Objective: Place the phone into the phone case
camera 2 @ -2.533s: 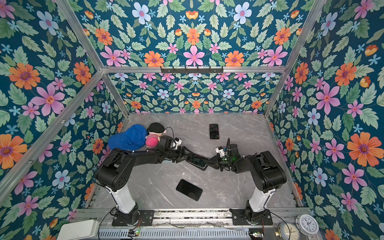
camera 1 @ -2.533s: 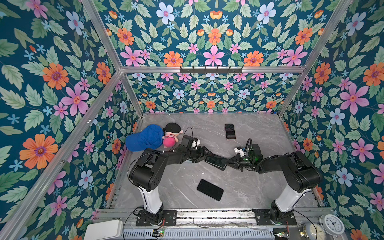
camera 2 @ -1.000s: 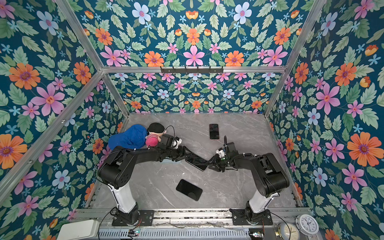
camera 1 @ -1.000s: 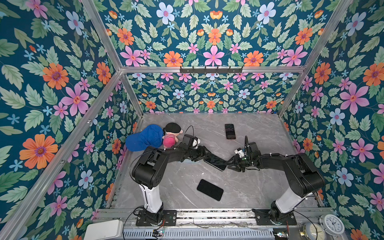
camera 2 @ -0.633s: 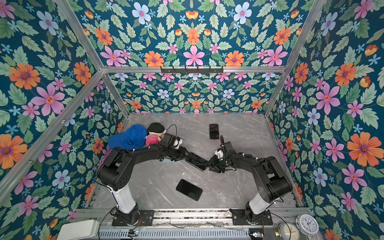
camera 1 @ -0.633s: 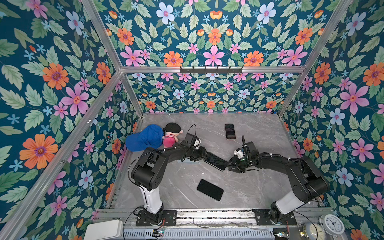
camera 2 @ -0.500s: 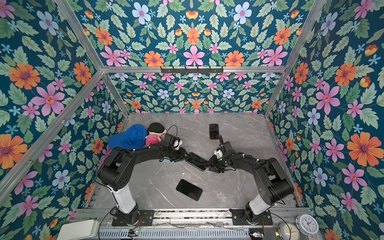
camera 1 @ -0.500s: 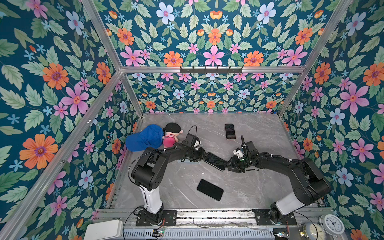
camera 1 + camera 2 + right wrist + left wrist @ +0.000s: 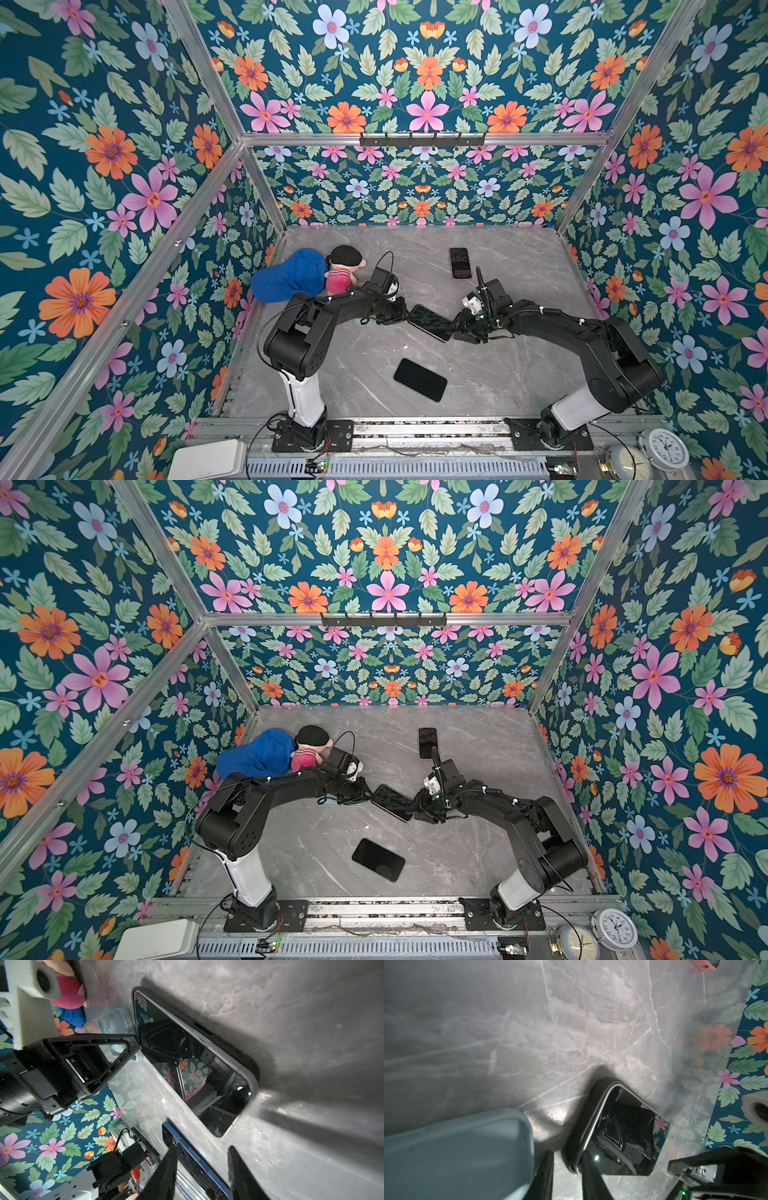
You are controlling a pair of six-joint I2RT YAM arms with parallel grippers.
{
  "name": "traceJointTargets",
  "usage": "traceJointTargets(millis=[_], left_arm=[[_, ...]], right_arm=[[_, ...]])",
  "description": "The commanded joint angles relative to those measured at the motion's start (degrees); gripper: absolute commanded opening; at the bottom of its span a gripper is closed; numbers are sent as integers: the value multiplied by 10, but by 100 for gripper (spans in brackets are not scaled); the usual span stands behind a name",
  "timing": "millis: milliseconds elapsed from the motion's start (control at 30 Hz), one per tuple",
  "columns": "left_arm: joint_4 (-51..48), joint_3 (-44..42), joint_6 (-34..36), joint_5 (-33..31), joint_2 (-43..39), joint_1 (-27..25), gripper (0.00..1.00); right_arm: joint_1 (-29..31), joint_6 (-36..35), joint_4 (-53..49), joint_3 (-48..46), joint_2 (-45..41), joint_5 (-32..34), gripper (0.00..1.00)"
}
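Read the table [image 9: 519,374] from the left wall. Against that wall you find a blue cap [image 9: 286,276], with a doll [image 9: 343,270] touching its right side.

Next comes the left gripper [image 9: 404,313]. It lies low over a pale blue case [image 9: 456,1151], which rests flat on the table beneath it. In the left wrist view its fingers [image 9: 591,1180] stand close together astride an end corner of the phone [image 9: 428,322], one over the screen and one outside the rim. You cannot tell whether they are clamped on it.

The phone lies at the centre, between the two grippers, screen up and angled across the table. It sits in a black phone case [image 9: 577,1126]. The case rim shows round the end at the left gripper and along one long side. You cannot tell whether the phone is seated all round.

In front of it and well apart, a blue-edged phone [image 9: 419,380] lies flat.

The right gripper [image 9: 453,330] sits at the phone's other end. Its jaws are partly apart and hold nothing. In the right wrist view its fingers [image 9: 166,1172] stop just short of the phone's near corner.

Toward the back wall, a pink-edged phone [image 9: 460,262] lies flat.
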Motion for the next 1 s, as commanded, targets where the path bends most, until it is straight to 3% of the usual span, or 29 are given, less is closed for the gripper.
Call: traceJointTargets(millis=[0, 400, 700, 967], left_arm=[[-11, 1, 9, -13, 4, 0, 23], [-8, -5, 8, -14, 0, -1, 18], [-25, 34, 20, -20, -5, -1, 33], [-20, 63, 27, -23, 20, -1, 37]], right_arm=[[1, -6, -13, 5, 2, 9, 41], [2, -8, -19, 12, 6, 26, 40], [11, -15, -38, 19, 7, 60, 35], [16, -19, -44, 27, 19, 69, 31]])
